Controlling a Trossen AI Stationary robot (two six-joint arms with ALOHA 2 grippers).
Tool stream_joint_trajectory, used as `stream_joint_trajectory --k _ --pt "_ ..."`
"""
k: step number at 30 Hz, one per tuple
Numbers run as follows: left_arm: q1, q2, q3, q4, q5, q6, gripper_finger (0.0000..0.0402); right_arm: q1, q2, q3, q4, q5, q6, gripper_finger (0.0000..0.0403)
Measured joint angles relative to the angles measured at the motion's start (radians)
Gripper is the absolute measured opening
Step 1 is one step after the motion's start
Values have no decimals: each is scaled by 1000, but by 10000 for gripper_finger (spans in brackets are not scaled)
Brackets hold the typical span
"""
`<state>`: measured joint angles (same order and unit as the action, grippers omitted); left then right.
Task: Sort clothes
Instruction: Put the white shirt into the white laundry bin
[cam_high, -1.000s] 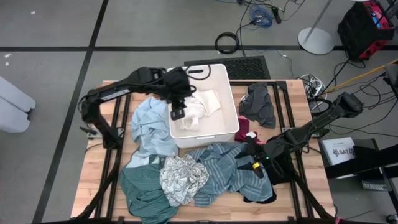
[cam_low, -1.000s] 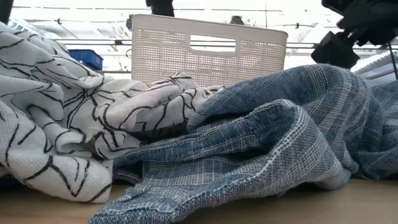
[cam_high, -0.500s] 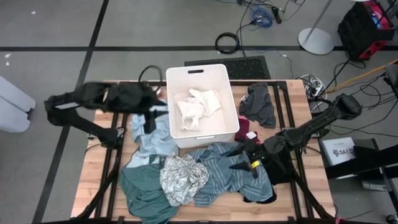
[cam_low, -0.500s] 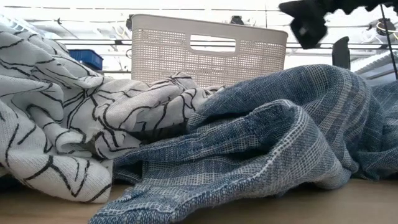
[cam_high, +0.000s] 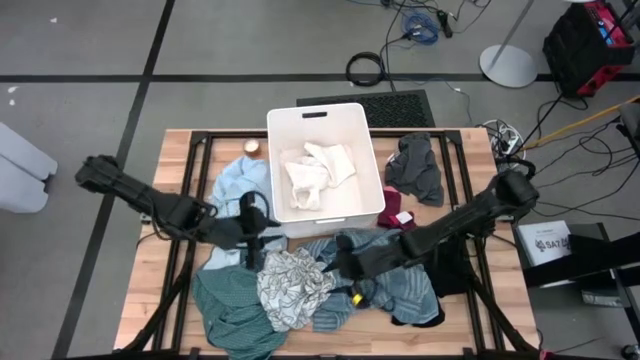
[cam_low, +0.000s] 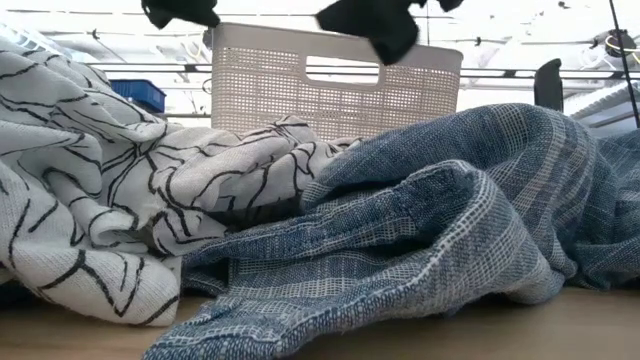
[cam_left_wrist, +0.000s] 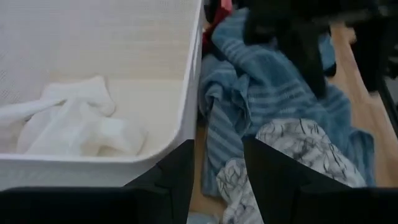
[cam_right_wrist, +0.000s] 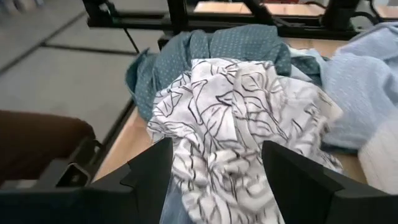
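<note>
Both jaws spread and empty, right jaws (cam_high: 335, 266) just beside the grey patterned garment (cam_high: 293, 283).

Wooden table (cam_high: 150, 290) carries a white bin (cam_high: 362, 196) at its middle, clothes heaped around: teal shirt (cam_high: 228, 305), patterned piece (cam_high: 293, 285), striped shirt (cam_high: 365, 255), light blue one (cam_high: 235, 200), dark grey (cam_high: 415, 165), and maybe a maroon scrap (cam_high: 398, 216).

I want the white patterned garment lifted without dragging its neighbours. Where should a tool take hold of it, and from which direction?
Probably best on the raised crumpled folds at the middle of the white patterned garment, coming straight down from above. It lies bunched into a mound between the teal garment and the blue-grey striped garment, so its edges adjoin them. The right tool, open, hovers beside it.
</note>
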<state>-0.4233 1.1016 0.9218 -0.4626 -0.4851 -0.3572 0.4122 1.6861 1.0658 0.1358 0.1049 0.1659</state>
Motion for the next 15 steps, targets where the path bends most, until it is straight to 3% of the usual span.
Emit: stream_joint_trajectory --k 7,15 --pt "-57 0 -133 259 -56 6 150 -15 205 218 -93 0 -55 235" --pt "-98 0 -146 365 -118 84 150 -27 408 412 -219 -19 -89 235"
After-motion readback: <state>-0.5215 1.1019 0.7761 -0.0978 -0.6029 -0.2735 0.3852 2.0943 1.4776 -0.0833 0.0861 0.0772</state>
